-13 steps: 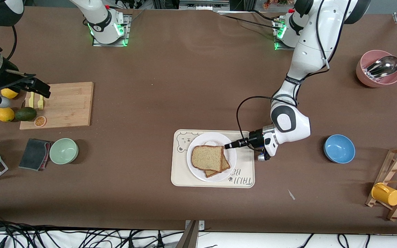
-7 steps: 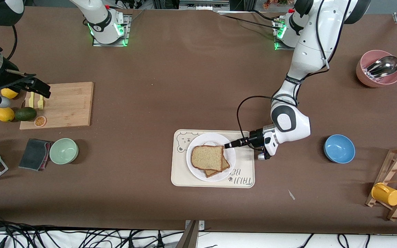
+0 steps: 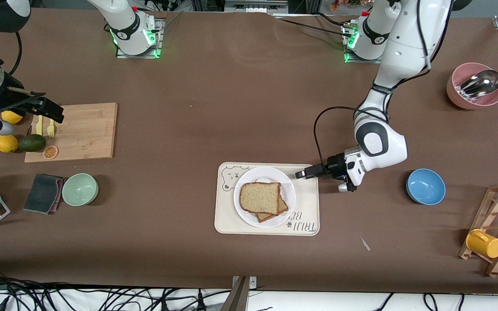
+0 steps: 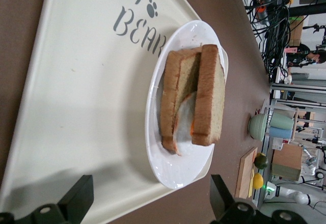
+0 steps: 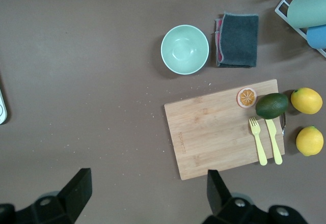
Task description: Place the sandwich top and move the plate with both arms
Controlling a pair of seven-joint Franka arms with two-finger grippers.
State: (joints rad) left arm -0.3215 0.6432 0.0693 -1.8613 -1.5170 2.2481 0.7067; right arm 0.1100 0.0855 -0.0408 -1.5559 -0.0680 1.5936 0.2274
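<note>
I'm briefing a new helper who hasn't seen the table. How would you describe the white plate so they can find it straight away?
Find the cream bear-print tray on the brown table, on the side near the front camera. The plate sits on it, with the left gripper just off its rim. It is round, plain white and carries two stacked bread slices, unlike the empty green bowl and blue bowl.

Colours on the brown table

The sandwich top (image 3: 260, 197) is light brown with a darker crust, lying on a plain white plate (image 3: 245, 215); the tray (image 3: 305, 203) under it is cream with grey lettering and a bear print. A white and orange filling (image 4: 184, 119) shows between the slices. Toward the right arm's end sit a pale wooden board (image 3: 82, 131), yellow lemons (image 3: 5, 143), a dark green avocado (image 3: 32, 142) and a mint green bowl (image 3: 80, 189); toward the left arm's end, a blue bowl (image 3: 425, 186), a pink bowl (image 3: 456, 93) and a yellow cup (image 3: 484, 243).
</note>
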